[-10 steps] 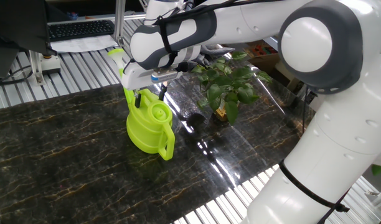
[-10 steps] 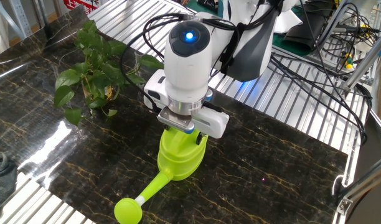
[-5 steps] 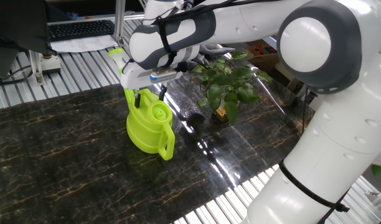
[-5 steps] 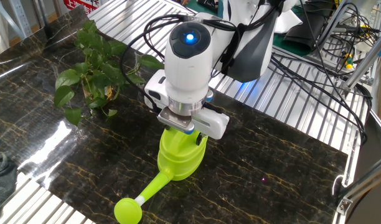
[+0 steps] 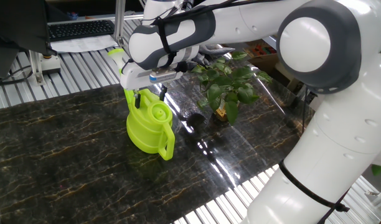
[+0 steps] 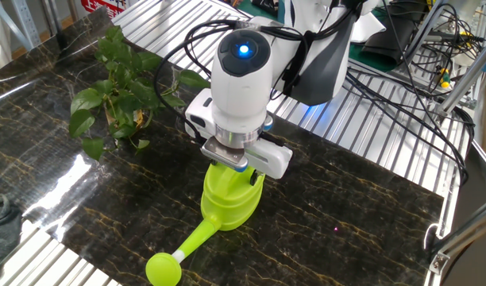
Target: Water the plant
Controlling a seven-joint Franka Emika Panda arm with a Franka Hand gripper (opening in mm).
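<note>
The lime-green watering can (image 5: pixel 150 127) stands upright on the dark marble tabletop (image 5: pixel 66 155). It also shows in the other fixed view (image 6: pixel 231 202), with its spout head (image 6: pixel 163 268) pointing toward the front edge. My gripper (image 5: pixel 150 95) points straight down onto the can's top, one finger on each side of it, and the jaws look spread. In the other view my gripper (image 6: pixel 233 165) is mostly hidden by the wrist. The plant (image 5: pixel 228 84) with dark green leaves and a yellow-orange tag (image 5: pixel 220 115) stands just right of the can; it also shows in the other view (image 6: pixel 116 91).
A keyboard (image 5: pixel 81 28) and papers lie on the slatted metal bench (image 5: pixel 66 68) behind the marble. Cables (image 6: pixel 410 48) hang near the arm's base. A grey cloth (image 6: pixel 1 218) lies at the left edge. Light glares on the marble near the plant (image 6: pixel 68 187).
Almost nothing: the arm is still over the can. The can and the plant have not moved.
</note>
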